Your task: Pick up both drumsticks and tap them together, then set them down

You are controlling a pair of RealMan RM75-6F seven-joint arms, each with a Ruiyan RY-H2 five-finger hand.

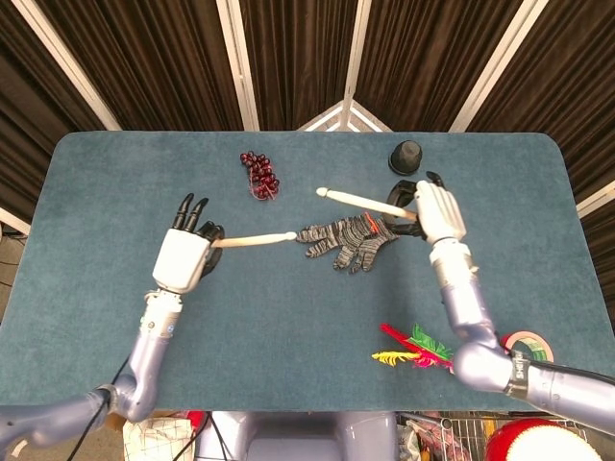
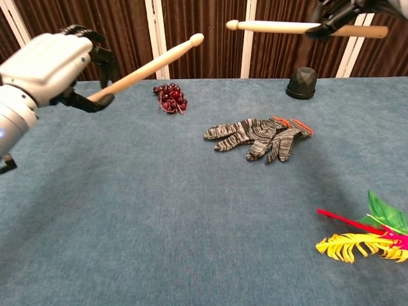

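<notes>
My left hand point(image 1: 184, 252) point(image 2: 54, 67) grips one wooden drumstick point(image 1: 255, 239) point(image 2: 150, 65) by its butt, lifted above the table, tip pointing right and slightly up. My right hand point(image 1: 437, 211) point(image 2: 338, 14) holds the second drumstick point(image 1: 360, 200) point(image 2: 274, 27) in the air, tip pointing left. The two tips are apart, with a clear gap between them in both views. In the chest view only the dark fingers of the right hand show at the top edge.
A pair of grey striped gloves point(image 1: 346, 240) point(image 2: 258, 137) lies mid-table below the sticks. Red grapes point(image 1: 259, 174) point(image 2: 169, 97) and a black cup point(image 1: 406, 157) point(image 2: 301, 83) sit at the back. Coloured feathers point(image 1: 411, 350) point(image 2: 363, 239) and a tape roll point(image 1: 527, 346) lie front right.
</notes>
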